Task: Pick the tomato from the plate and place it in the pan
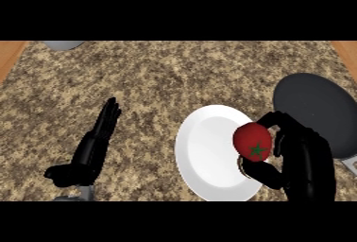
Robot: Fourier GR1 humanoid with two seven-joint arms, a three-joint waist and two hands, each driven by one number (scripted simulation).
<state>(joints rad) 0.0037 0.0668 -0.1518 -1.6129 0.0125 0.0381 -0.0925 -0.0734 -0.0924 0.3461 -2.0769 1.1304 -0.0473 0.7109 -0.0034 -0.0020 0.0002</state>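
Tabletop (174, 75) bare across centre and far side; plate (209, 156) just beside pan (317, 113) at right; grey object (64, 45) at far-left edge.

No writing, label, brand or number can be read anywhere; the only mark is the green star-shaped stem patch on the tomato (252, 143), and that is no sign.

I'm looking down on a speckled brown granite counter (181, 80). A white plate (209, 156) sits on it, a dark pan (317, 111) just right of the plate, a grey object (64, 45) far up-left.
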